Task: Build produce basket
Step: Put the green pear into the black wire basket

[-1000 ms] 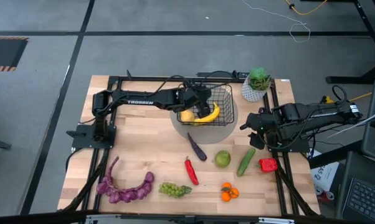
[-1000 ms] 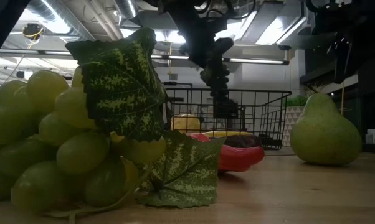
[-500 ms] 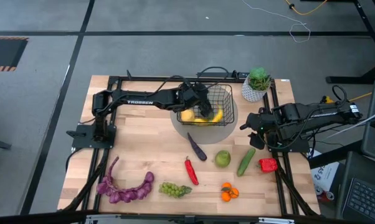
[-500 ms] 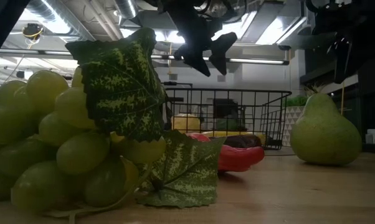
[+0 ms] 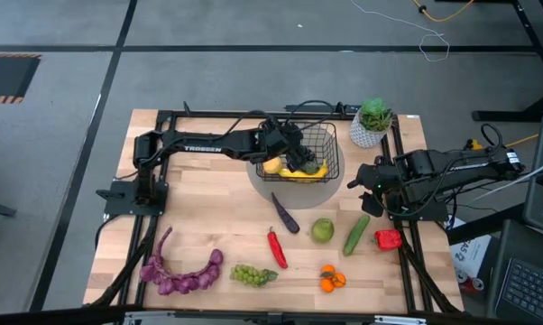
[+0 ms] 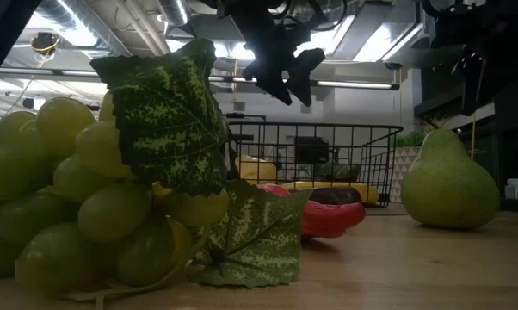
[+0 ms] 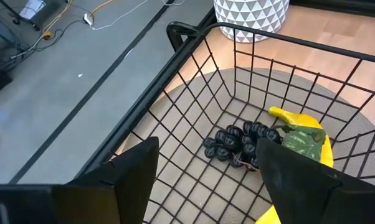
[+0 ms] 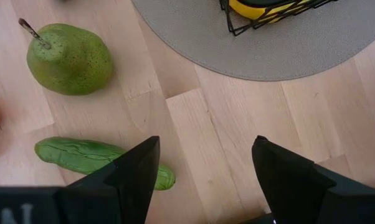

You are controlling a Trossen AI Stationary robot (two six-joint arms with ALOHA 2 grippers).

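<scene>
High view. Tabletop [image 5: 208,226] of pale wood. Basket [image 5: 300,153] on a grey round mat [image 5: 330,185] at the far centre, holding a banana [image 5: 294,169], dark grapes and a yellow fruit. Left arm, lettered "TROSSEN" [image 5: 202,148] in white, reaches from the left; left pincer [image 5: 289,149] over the basket, fingers wide, holding nothing. Right pincer [image 5: 366,181] at the right edge, just beside the mat, fingers apart and empty. On the near tabletop: eggplant [image 5: 285,215], chili [image 5: 277,247], pear [image 5: 322,229], cucumber [image 5: 356,234], oranges [image 5: 331,280], green grapes [image 5: 253,274], a string of purple onions [image 5: 181,274], a red item [image 5: 388,238]. Potted plant [image 5: 372,122] at the far right corner.

Low view. Green grapes with leaves fill the near left; basket beyond; left pincer spread above its rim; pear at right.

Left wrist view. Dark grapes [image 7: 237,142] lie on the basket floor, touching the banana; a leaf on top.

Right wrist view. Pear, cucumber, mat edge, basket corner.
</scene>
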